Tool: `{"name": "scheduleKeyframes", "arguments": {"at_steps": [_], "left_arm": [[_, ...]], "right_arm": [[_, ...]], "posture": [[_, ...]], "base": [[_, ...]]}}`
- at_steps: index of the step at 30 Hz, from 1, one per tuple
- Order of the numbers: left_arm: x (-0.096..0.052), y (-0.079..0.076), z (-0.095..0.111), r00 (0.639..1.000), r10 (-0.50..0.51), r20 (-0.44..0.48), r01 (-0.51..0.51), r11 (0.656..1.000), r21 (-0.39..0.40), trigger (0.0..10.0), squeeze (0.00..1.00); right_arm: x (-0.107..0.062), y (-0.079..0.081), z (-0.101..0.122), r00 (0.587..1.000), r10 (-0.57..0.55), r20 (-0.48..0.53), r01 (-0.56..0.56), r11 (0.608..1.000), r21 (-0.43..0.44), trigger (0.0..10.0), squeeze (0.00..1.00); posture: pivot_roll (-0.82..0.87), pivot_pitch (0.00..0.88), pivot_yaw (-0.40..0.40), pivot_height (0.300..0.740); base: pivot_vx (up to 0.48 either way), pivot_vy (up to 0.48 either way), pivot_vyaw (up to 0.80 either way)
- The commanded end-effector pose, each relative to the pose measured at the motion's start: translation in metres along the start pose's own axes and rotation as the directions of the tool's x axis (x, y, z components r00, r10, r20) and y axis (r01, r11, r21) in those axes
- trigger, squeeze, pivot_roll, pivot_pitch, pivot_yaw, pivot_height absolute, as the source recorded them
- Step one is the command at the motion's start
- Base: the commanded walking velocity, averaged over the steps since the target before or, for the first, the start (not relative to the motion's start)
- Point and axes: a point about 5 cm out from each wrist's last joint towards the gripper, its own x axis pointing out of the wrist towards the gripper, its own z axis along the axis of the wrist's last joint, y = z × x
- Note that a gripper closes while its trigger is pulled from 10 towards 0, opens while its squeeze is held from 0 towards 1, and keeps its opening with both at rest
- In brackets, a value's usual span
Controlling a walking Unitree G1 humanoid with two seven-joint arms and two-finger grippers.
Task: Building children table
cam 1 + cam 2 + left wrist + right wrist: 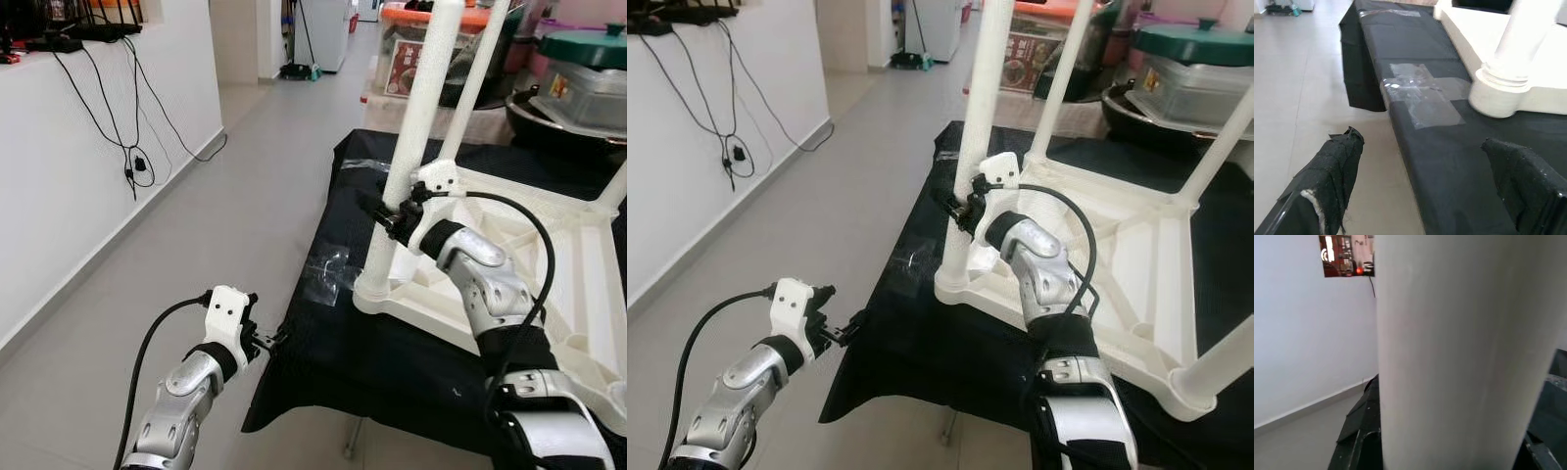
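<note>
A white plastic children's table [549, 255] lies upside down on a desk [392, 372] draped in black cloth, its underside ribs facing up and its round white legs pointing upward. The nearest corner leg [416, 127] stands in its socket at the table's front left corner, close to the desk's left edge. My right gripper [390, 217] is closed around this leg partway up, one black finger on each side; in the right wrist view the leg's white tube [1459, 352] sits directly between the fingers. A second leg [477, 78] rises just behind the first, and another [1220, 367] sits at the corner nearest me on the right. My left gripper [266, 341] hovers off the desk's front left corner, just beside the hanging cloth, holding nothing; from the left wrist view its cloth-wrapped fingers [1339, 171] are spread apart, with the desk edge between them. Clear tape patches [1422, 95] stick to the cloth near the leg's base. Beyond the desk are a green-lidded container [588, 73] and an orange-lidded bin [416, 44]. To my left, black cables [132, 147] hang down a white wall above a grey tiled floor [225, 225].
</note>
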Motion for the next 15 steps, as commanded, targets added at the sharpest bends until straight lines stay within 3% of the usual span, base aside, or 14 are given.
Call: {"name": "scheduleKeyframes", "arguments": {"at_steps": [1, 2, 3, 4, 5, 6, 7, 10, 11, 12, 13, 14, 15], "left_arm": [[0.000, -0.001, 0.000, 1.000, 0.000, 0.006, 0.000, 1.000, 0.002, 10.0, 0.00], [-0.003, 0.001, -0.002, 1.000, 0.007, -0.002, -0.007, 1.000, 0.002, 10.0, 0.00], [-0.003, 0.001, -0.002, 1.000, 0.007, -0.002, -0.007, 1.000, 0.002, 10.0, 0.00], [-0.003, 0.001, -0.003, 1.000, 0.008, -0.005, -0.008, 1.000, 0.001, 10.0, 0.00], [-0.003, 0.001, -0.003, 1.000, 0.008, -0.005, -0.008, 1.000, 0.001, 10.0, 0.00], [-0.001, -0.001, -0.002, 1.000, 0.004, -0.002, -0.004, 1.000, 0.001, 10.0, 0.00], [0.000, -0.002, -0.001, 1.000, -0.002, 0.000, 0.002, 1.000, 0.000, 10.0, 0.00], [0.001, -0.003, 0.000, 1.000, -0.006, 0.002, 0.006, 1.000, -0.001, 10.0, 0.00], [0.002, -0.004, 0.000, 1.000, -0.010, 0.001, 0.010, 1.000, 0.002, 10.0, 0.00], [0.002, -0.004, -0.001, 1.000, -0.011, -0.001, 0.011, 1.000, 0.004, 10.0, 0.00], [0.002, -0.004, -0.001, 1.000, -0.011, -0.001, 0.011, 1.000, 0.004, 10.0, 0.00], [0.001, -0.002, -0.001, 1.000, -0.009, -0.001, 0.010, 1.000, 0.005, 10.0, 0.00], [0.001, -0.002, -0.001, 1.000, -0.009, -0.001, 0.010, 1.000, 0.005, 10.0, 0.00]], "right_arm": [[0.001, 0.000, -0.021, 0.990, -0.095, -0.106, 0.095, 0.995, -0.004, 0.0, 0.00], [-0.028, -0.024, -0.060, 0.721, -0.643, -0.258, 0.657, 0.753, -0.042, 0.0, 0.00], [-0.028, -0.024, -0.060, 0.721, -0.643, -0.258, 0.657, 0.753, -0.042, 0.0, 0.00], [-0.045, -0.024, -0.073, 0.590, -0.755, -0.286, 0.771, 0.632, -0.080, 0.0, 0.00], [-0.045, -0.024, -0.073, 0.590, -0.755, -0.286, 0.771, 0.632, -0.080, 0.0, 0.00], [-0.055, -0.016, -0.078, 0.541, -0.791, -0.284, 0.806, 0.585, -0.093, 0.0, 0.00], [-0.055, -0.003, -0.078, 0.573, -0.768, -0.285, 0.785, 0.614, -0.077, 5.1, 0.00], [-0.054, 0.006, -0.076, 0.604, -0.744, -0.286, 0.763, 0.643, -0.061, 5.1, 0.00], [-0.049, 0.018, -0.067, 0.677, -0.697, -0.238, 0.703, 0.707, -0.070, 10.0, 0.00], [-0.043, 0.031, -0.060, 0.757, -0.621, -0.205, 0.620, 0.781, -0.077, 10.0, 0.00], [-0.043, 0.031, -0.060, 0.757, -0.621, -0.205, 0.620, 0.781, -0.077, 10.0, 0.00], [-0.040, 0.041, -0.054, 0.814, -0.553, -0.177, 0.550, 0.832, -0.072, 10.0, 0.00], [-0.040, 0.041, -0.054, 0.814, -0.553, -0.177, 0.550, 0.832, -0.072, 10.0, 0.00]], "posture": [[0.02, 0.000, -0.092, 0.740], [0.02, 0.000, -0.093, 0.740], [0.02, 0.000, -0.093, 0.740], [0.02, 0.000, -0.093, 0.740], [0.02, 0.000, -0.093, 0.740], [0.02, 0.000, -0.091, 0.740], [0.01, 0.000, -0.078, 0.740], [0.01, 0.000, -0.076, 0.740], [0.00, 0.000, -0.076, 0.740], [0.00, 0.000, -0.077, 0.740], [0.00, 0.000, -0.077, 0.740], [0.00, 0.000, -0.077, 0.740], [0.00, 0.000, -0.077, 0.740]], "base": [[0.000, 0.000, 0.00], [0.000, 0.000, 0.00], [0.000, 0.000, 0.00], [0.000, 0.000, 0.00], [0.000, 0.000, 0.00], [0.000, 0.000, 0.00], [0.000, 0.000, 0.00], [0.000, 0.000, 0.00], [0.000, 0.000, 0.00], [0.000, 0.000, 0.00], [0.000, 0.000, 0.00], [0.000, 0.000, 0.00], [0.000, 0.000, 0.00]]}}
